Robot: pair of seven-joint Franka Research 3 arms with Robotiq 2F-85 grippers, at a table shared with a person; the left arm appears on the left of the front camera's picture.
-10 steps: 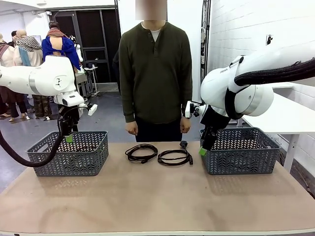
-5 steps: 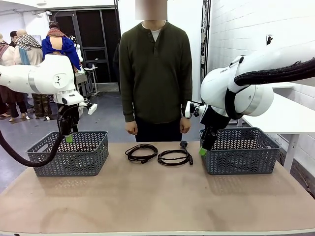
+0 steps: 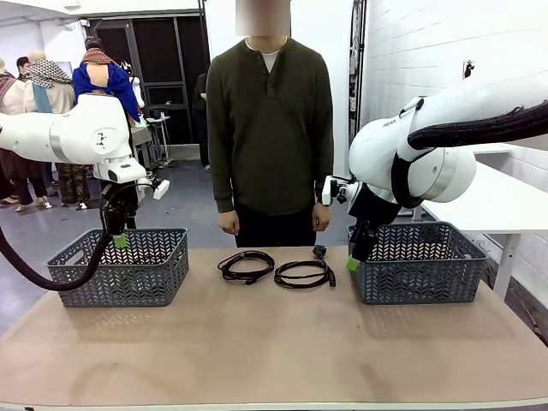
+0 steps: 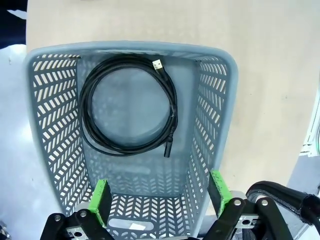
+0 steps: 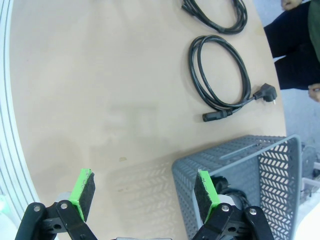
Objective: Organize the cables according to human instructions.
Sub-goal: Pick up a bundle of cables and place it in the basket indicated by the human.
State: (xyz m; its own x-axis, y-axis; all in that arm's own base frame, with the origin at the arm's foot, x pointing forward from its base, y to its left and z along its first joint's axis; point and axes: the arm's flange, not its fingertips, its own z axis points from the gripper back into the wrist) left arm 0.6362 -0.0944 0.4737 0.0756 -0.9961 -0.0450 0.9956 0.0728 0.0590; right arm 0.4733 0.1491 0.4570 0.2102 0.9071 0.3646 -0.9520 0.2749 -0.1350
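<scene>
Two coiled black cables lie side by side on the table's far middle, one to the left point(image 3: 257, 274) and one to the right point(image 3: 301, 285). A third cable point(image 4: 83, 107) lies coiled flat in the left grey basket point(image 3: 120, 267). My left gripper point(image 3: 118, 235) hangs open just above that basket's opening, pads point(image 4: 101, 200) spread wide. Beside the near left corner of the right grey basket point(image 3: 417, 261) my right gripper point(image 3: 354, 257) is open and empty. In the right wrist view the nearer table cable point(image 5: 193, 70) lies ahead, and something black point(image 5: 232, 192) shows inside the basket.
A person stands at the far edge behind the cables, both hands point(image 3: 229, 224) hanging at the sides. The tan tabletop point(image 3: 257, 351) stretches bare toward me. A white table point(image 3: 505, 201) stands at the right behind the right basket.
The left arm has shifted very slightly to the right. The cables, the right arm and the person have not moved.
</scene>
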